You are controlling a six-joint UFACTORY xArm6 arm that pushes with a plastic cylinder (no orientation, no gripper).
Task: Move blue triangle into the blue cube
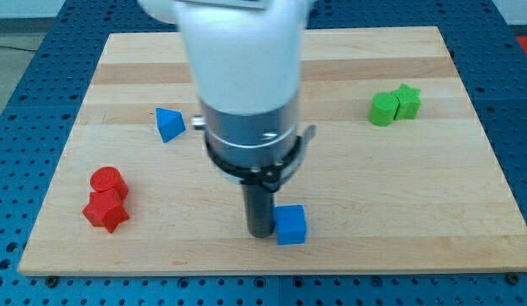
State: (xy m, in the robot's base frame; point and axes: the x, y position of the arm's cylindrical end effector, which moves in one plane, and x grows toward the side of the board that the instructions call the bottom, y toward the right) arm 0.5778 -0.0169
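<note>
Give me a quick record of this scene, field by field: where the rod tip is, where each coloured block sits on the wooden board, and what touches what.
surface: pale wooden board
my tip: near the view's bottom, just left of the small blue cube, touching or nearly so
blue triangle block: view's upper left, alone, well apart from the blue cube
green pair: green cylinder-like block beside green star-shaped block, view's upper right, touching
red pair: red round block above red star-like block, view's lower left, touching
</note>
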